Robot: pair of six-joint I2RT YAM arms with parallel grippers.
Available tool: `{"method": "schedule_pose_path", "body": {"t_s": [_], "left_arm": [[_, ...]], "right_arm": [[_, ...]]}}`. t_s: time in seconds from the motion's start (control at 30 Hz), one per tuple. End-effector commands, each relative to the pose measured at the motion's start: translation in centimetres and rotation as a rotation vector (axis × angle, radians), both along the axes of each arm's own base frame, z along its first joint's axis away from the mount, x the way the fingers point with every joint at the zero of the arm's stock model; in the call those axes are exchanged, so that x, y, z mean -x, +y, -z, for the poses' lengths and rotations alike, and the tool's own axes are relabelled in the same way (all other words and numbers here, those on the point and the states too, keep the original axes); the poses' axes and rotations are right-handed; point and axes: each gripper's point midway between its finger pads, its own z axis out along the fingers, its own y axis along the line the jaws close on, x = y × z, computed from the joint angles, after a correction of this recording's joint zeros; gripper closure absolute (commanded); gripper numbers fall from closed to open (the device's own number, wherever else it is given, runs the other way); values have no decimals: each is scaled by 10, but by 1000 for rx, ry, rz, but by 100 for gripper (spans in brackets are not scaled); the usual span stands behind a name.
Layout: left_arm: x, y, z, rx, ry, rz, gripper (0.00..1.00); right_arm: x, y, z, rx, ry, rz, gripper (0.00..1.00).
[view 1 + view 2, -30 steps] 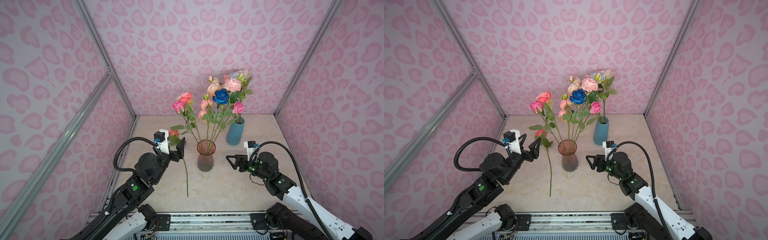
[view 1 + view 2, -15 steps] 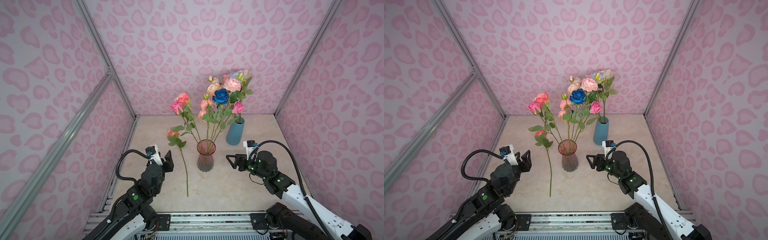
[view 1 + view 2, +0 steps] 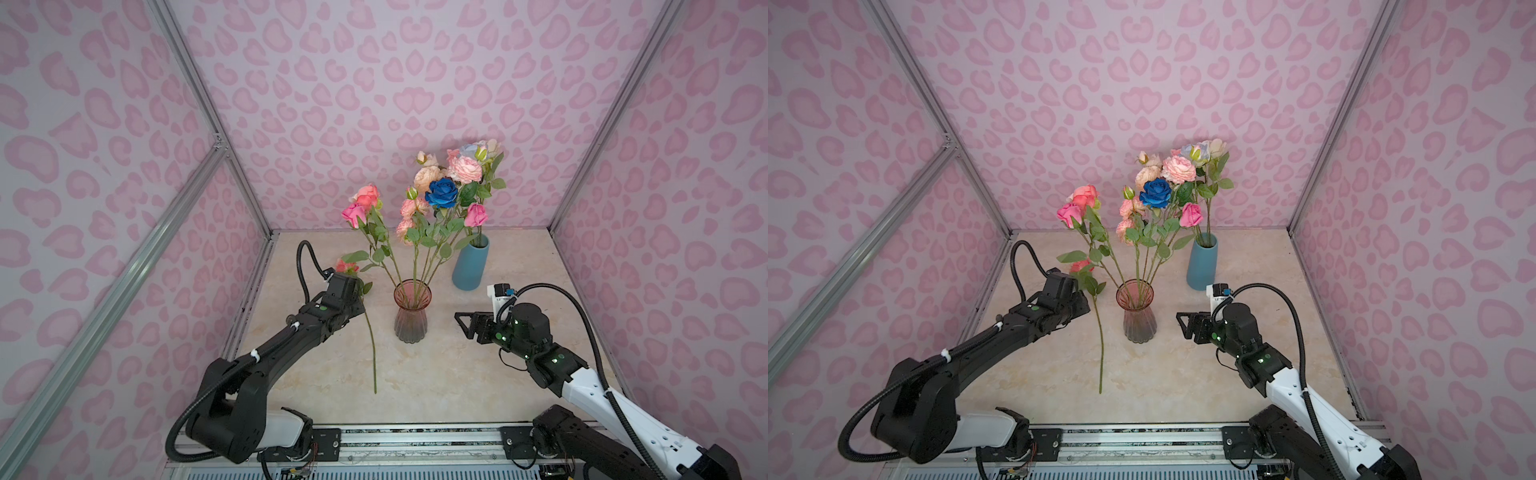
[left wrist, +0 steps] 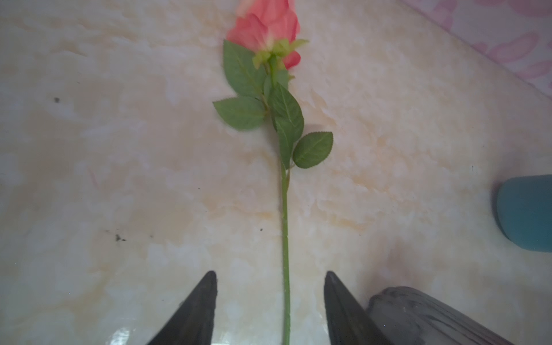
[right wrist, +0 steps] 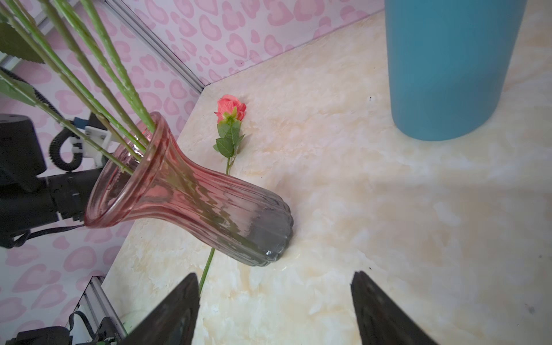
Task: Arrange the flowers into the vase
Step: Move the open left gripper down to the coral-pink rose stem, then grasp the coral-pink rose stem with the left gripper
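On the tabletop (image 3: 457,386): 1 loose coral rose (image 4: 284,191) lies flat just left of the pink glass vase (image 3: 410,316), with its bloom toward the far left corner and its stem end toward the near edge.
Pink glass vase: upright at mid-tabletop, with several flowers (image 3: 415,224) standing in it, their stems fanned against the rim.
Blue vase (image 3: 469,266): upright toward the far right corner, apart from the pink one, holding a few more blooms.
Left gripper (image 4: 269,274): low over the loose rose, jaws apart, with the bare lower stem running between them; neither finger appears to touch it.
Right gripper (image 5: 275,274): jaws apart and empty, hovering right of the pink glass vase and pointed at it.
Step in hand: picking up the only loose rose in view, just short of the close.
Next move: probably settle lower and pinch the stem squarely. Then lift and tip it upright so the cut end drops into the narrow mouth among the other stems.
Risk: the stem is thin and lies flat, so the fingers may slide over it.
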Motion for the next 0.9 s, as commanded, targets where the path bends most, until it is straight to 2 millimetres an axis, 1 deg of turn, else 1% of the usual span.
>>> {"method": "schedule_pose_path", "body": {"t_s": [0.0, 0.1, 0.17, 0.27, 0.3, 0.37, 0.43, 0.5, 0.53, 0.67, 0.7, 0.77, 0.87], "left_arm": [[-4, -24, 20, 69, 109, 76, 41], [-14, -27, 38, 72, 155, 72, 41], [-20, -25, 48, 53, 178, 63, 45], [-27, -22, 61, 29, 204, 51, 47], [-30, -24, 64, 27, 208, 58, 49], [-33, -24, 72, 11, 223, 62, 52], [-37, -22, 78, -6, 233, 61, 61], [-38, -20, 83, -22, 236, 61, 65], [-38, -17, 85, -36, 236, 59, 69], [-39, -11, 95, -78, 250, 64, 75], [-38, -10, 97, -87, 255, 64, 79], [-36, -7, 97, -99, 257, 64, 88], [-30, 0, 90, -120, 237, 61, 94]], "right_arm": [[1, -8, 7, 15, 7, 33, 19], [3, -13, 9, 11, 11, 47, 19], [5, -15, 11, 9, 12, 53, 19], [6, -19, 15, 12, 12, 65, 19], [6, -20, 16, 13, 12, 70, 19], [6, -22, 17, 12, 13, 78, 19], [6, -23, 18, 12, 15, 79, 19], [6, -23, 19, 13, 16, 77, 19], [6, -24, 19, 13, 16, 79, 19], [7, -25, 21, 8, 19, 82, 19], [7, -25, 21, 8, 19, 81, 19], [7, -26, 21, 8, 18, 82, 19], [8, -27, 19, 5, 17, 87, 19]]}}
